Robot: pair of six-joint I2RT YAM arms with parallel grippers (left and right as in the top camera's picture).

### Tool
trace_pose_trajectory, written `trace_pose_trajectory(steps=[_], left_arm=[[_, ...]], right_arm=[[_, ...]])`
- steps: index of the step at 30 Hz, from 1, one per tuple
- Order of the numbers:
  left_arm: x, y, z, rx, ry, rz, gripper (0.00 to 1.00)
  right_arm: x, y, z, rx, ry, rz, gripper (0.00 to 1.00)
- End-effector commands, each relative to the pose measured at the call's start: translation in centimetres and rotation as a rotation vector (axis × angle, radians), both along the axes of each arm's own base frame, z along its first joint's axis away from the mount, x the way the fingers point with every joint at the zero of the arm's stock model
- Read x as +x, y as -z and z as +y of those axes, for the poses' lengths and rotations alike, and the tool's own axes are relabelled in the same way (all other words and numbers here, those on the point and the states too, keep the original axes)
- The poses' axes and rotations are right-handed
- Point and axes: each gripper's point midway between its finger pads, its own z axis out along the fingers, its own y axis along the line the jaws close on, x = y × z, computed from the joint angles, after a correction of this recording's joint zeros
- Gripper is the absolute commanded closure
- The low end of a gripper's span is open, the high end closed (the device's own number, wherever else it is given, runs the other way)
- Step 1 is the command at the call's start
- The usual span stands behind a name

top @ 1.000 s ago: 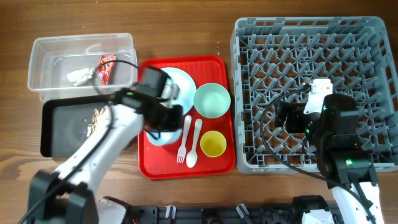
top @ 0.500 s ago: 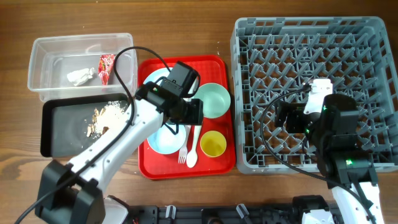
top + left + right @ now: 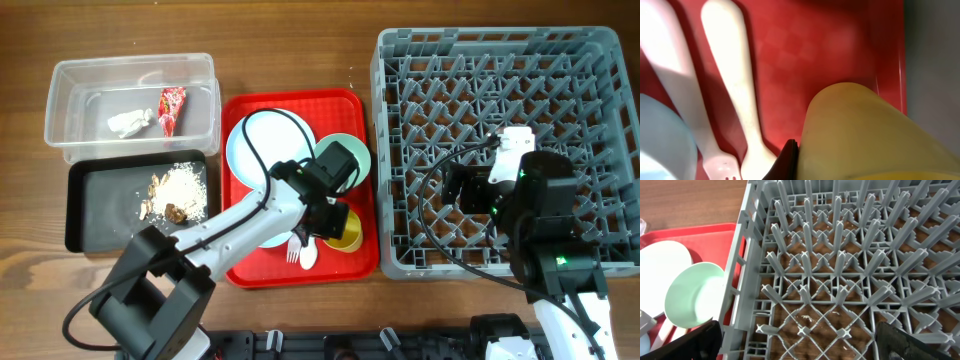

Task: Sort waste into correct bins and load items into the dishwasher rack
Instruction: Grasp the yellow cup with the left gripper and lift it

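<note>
My left gripper (image 3: 338,218) is down at the yellow cup (image 3: 348,234) on the red serving tray (image 3: 240,270). In the left wrist view one dark finger (image 3: 790,159) presses on the cup's outer wall (image 3: 865,135); the other finger is hidden. The white spoon (image 3: 735,90) and fork (image 3: 680,100) lie beside the cup. The light blue bowl (image 3: 268,240), light blue plate (image 3: 262,145) and pale green bowl (image 3: 352,150) are on the tray. My right gripper (image 3: 800,340) is open and empty over the grey dishwasher rack (image 3: 500,60).
The clear tub (image 3: 70,80) holds the white tissue (image 3: 128,122) and the red wrapper (image 3: 170,108). The black tray (image 3: 90,210) holds the food scraps (image 3: 178,190). The rack (image 3: 840,255) holds no dishes.
My left arm has moved a short way across the red tray to the yellow cup, leaving the light blue bowl on the tray. Food scraps now lie in the black tray. The right arm has not moved.
</note>
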Motion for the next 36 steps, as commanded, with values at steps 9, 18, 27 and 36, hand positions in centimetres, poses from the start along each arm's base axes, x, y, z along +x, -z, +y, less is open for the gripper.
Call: trace_pose_trajectory(steps=[9, 18, 27, 36], left_arm=[[12.5, -19.6, 3.0, -1.101, -0.151, -0.057, 0.96], [8.5, -17.8, -3.6, -1.129, 0.007, 0.146, 0.96], [6.4, -18.1, -6.4, -1.12, 0.061, 0.194, 0.96], [6.3, -18.0, -6.5, -1.114, 0.04, 0.22, 0.96]], right_arm=[[-1.6, -3.7, 12.6, 0.513, -0.728, -0.035, 0.0], [-1.2, -5.9, 15.5, 0.795, -1.078, -0.085, 0.0], [-1.4, -6.0, 15.5, 0.802, -1.091, -0.086, 0.08], [-0.9, -6.1, 15.4, 0.776, -1.083, -0.112, 0.2]])
